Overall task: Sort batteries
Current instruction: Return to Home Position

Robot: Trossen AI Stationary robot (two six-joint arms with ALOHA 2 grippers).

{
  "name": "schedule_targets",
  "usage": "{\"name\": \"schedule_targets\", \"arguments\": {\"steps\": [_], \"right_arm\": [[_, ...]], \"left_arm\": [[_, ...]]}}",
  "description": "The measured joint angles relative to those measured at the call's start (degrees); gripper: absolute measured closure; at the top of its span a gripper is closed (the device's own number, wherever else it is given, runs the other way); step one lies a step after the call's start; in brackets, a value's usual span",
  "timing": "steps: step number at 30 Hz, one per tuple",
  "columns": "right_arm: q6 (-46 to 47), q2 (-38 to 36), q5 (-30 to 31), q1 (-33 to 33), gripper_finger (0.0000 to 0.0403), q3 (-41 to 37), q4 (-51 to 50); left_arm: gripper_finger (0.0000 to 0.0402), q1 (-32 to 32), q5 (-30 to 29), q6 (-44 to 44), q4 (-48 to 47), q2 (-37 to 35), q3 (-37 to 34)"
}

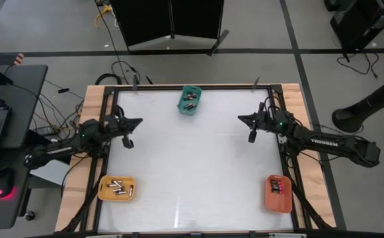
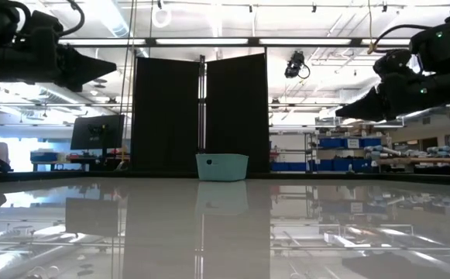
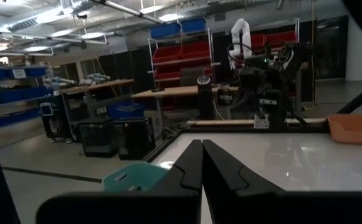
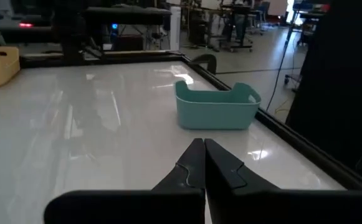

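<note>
Batteries lie in three trays on the white table: a teal tray [image 1: 190,100] at the far edge, a yellow tray [image 1: 117,188] near left, an orange tray [image 1: 278,193] near right. My left gripper [image 1: 137,121] hovers shut above the table's left side, holding nothing. My right gripper [image 1: 241,118] hovers shut above the right side, also holding nothing. The teal tray [image 4: 217,106] shows ahead of the right gripper [image 4: 204,146], and partly behind the left gripper [image 3: 202,146] in the left wrist view.
The table's middle [image 1: 192,165] is bare white surface. A laptop and mouse sit on a side desk [image 1: 0,132] left of the table. A black screen [image 2: 200,112] stands beyond the far edge.
</note>
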Motion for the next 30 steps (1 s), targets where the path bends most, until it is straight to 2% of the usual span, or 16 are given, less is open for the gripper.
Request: {"name": "schedule_targets", "arguments": {"steps": [6,11,18,22,25,30], "right_arm": [[0.89,-0.6,-0.1,0.8,0.0396,0.0,3.05],[-0.68,-5.64,1.54,2.48,0.0397,0.0,2.6],[0.2,-18.0,1.8,3.23,0.0397,0.0,-6.2],[2.24,-25.46,2.2,3.23,0.0397,0.0,-15.02],[3.87,-28.31,3.49,3.23,0.0396,0.0,-23.07],[5.62,-28.48,4.74,3.25,0.0385,0.09,-23.9]], "left_arm": [[0.0387,0.0,-0.04,-0.06,-1.94,0.04,0.0],[0.0387,0.01,0.63,0.14,-1.88,0.0,0.0],[0.0387,0.04,0.37,-1.11,-2.42,0.0,-0.02],[0.0387,0.04,0.35,-1.12,-3.67,0.0,-0.02],[0.0387,0.04,0.2,-1.11,-4.87,0.02,-0.02],[0.0387,0.04,-0.85,-1.11,-6.13,0.02,-0.02]]}}
